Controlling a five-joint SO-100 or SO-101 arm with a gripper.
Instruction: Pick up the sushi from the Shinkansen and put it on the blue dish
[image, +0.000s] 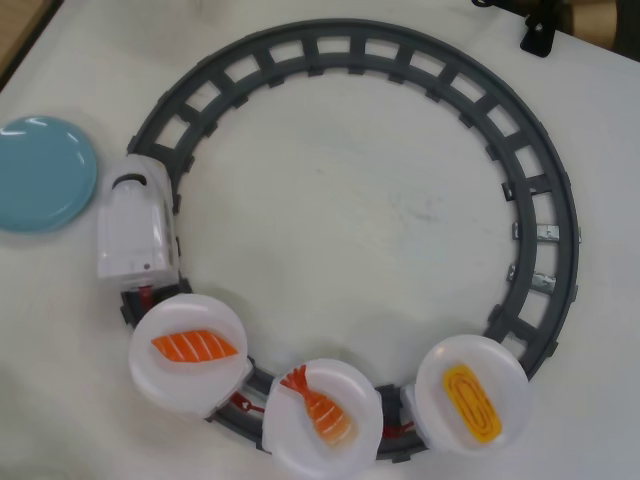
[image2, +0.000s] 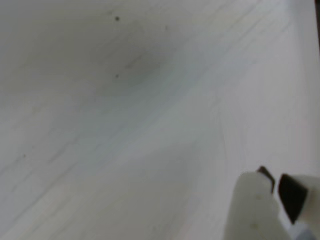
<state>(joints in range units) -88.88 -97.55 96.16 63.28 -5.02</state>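
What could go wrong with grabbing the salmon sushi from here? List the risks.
1. The sushi rides a white plate right behind the Shinkansen; a careless descent could likely tip that plate or bump the engine.
2. The shrimp piece sits on the next plate, similarly orange, so it may be mistaken.
3. The wrist view shows only bare table, so the gripper lacks close guidance.

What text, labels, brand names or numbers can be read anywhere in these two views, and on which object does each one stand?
None can be read.
The Shinkansen shows only a plain white body with a dark window, no lettering.
The blue dish, the sushi and the white plates carry no print.
The gray track shows two small pale patches on its right side, too small to tell whether they hold text.
The wrist view shows only blurred bare table and the gripper.
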